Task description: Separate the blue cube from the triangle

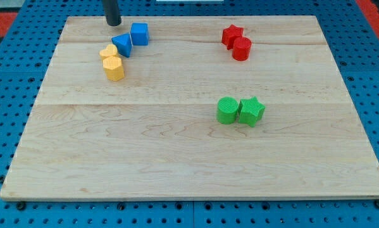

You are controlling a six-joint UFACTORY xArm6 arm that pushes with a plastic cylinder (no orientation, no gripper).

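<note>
The blue cube (139, 33) was found at the far left of the wooden board (176, 145), touching the blue triangle (122, 44), which lay just near and left of it. My tip (114, 23) was set down on the board just left of the cube and just beyond the triangle, close to both; contact with either could not be made out. No claw was carried on the rod, so no open or closed state could be recorded. Just near-left of the triangle, two yellow blocks were noted, a yellow heart-like block (108, 52) and a yellow hexagonal prism (114, 68), touching each other. Well apart at the far right, a red star (231, 35) and a red cylinder (242, 49) were seen pressed together. Nearer, right of centre, a green cylinder (227, 109) and a green star (251, 111) were observed side by side, touching.
</note>
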